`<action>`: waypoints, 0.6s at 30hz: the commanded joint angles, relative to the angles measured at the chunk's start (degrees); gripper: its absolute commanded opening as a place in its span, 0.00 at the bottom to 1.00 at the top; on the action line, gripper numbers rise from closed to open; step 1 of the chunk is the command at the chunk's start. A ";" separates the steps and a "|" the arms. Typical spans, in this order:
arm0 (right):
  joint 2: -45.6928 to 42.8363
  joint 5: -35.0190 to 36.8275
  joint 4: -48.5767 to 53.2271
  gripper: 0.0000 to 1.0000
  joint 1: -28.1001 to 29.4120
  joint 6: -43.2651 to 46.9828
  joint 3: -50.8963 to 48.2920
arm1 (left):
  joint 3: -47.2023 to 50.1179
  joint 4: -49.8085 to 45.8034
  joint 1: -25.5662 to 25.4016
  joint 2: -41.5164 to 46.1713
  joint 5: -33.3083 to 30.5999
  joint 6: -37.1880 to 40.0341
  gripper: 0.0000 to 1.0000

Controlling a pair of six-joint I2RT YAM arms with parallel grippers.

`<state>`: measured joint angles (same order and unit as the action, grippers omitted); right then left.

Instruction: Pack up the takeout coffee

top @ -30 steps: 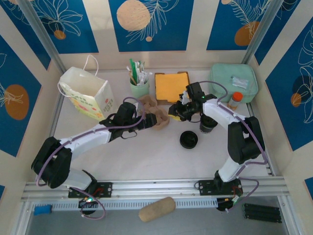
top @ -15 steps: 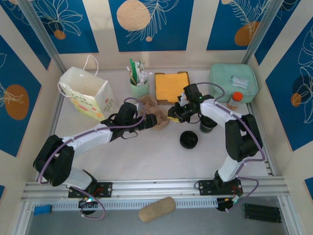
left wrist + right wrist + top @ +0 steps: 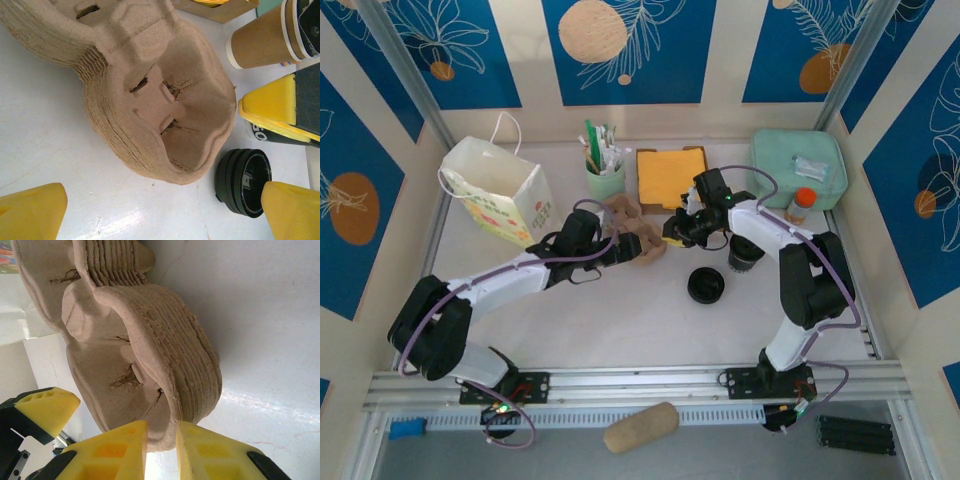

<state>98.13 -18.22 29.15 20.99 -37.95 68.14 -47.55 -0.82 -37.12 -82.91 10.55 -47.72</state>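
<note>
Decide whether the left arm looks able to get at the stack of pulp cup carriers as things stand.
Probably yes. The left gripper is open and the carrier stack lies just ahead of its fingers, nothing in between. The right gripper is near the stack's rim, but at another edge.

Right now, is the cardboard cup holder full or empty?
Empty. The pocket of the top pulp cup carrier shows bare cardboard, no cup inside.
</note>
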 commanded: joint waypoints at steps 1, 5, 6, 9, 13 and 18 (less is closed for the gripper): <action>0.97 -0.34 1.11 0.24 0.21 0.59 1.24 | -0.53 1.03 0.50 -0.67 1.44 -0.07 0.99; 0.53 0.52 1.42 0.28 -0.09 0.77 0.97 | -0.70 0.96 0.52 -0.92 1.50 0.05 1.00; 0.32 0.77 1.65 0.29 -0.25 0.83 0.87 | -0.70 0.98 0.52 -1.00 1.49 0.16 0.99; 0.02 1.17 1.91 0.30 -0.67 1.08 0.66 | -0.79 1.08 0.48 -1.35 1.49 0.15 0.99; 0.17 0.91 1.80 0.30 -0.85 1.22 0.58 | -0.97 1.42 0.56 -2.03 1.58 0.26 0.99; 1.11 0.19 1.36 0.28 -0.48 1.21 1.34 | -0.86 1.72 0.50 -2.39 1.68 0.14 0.99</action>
<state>98.13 -17.15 29.58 20.38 -37.67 68.14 -47.55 -0.30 -37.12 -84.62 10.98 -47.72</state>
